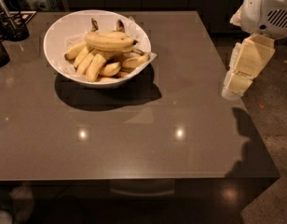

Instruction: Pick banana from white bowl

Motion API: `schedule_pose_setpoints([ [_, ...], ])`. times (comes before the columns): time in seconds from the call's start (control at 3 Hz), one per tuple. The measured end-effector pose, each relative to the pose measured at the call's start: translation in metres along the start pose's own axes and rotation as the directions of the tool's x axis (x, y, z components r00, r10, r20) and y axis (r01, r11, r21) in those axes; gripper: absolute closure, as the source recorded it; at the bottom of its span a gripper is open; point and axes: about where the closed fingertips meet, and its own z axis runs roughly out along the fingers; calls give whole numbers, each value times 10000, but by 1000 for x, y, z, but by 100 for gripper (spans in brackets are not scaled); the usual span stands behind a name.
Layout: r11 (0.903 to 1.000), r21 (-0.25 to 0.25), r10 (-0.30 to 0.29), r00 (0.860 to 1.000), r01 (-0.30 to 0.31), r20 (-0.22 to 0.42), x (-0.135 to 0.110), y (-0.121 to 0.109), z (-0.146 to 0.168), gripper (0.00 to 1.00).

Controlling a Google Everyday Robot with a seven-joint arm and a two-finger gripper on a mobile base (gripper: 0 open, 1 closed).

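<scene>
Dim overhead light; bright claw point(231, 91) by table point(134, 162) edge

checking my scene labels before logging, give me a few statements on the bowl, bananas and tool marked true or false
1. The banana lies on top of the pile in the white bowl. True.
2. The tool touches the banana. False: the tool hangs beside the right edge of the table, well apart from the bowl.
3. The white bowl sits at the table's near right corner. False: it sits on the far left part.
4. The slimmer bananas lie under the banana. True.
</scene>
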Motion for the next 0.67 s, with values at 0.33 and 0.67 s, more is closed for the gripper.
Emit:
schedule_pose_setpoints([
  [0.33, 9999, 117, -75, 9999, 73, 124, -13, -3, 2, 0],
  [0.67, 9974, 625, -357, 9994, 358, -33, -67, -24, 2, 0],
])
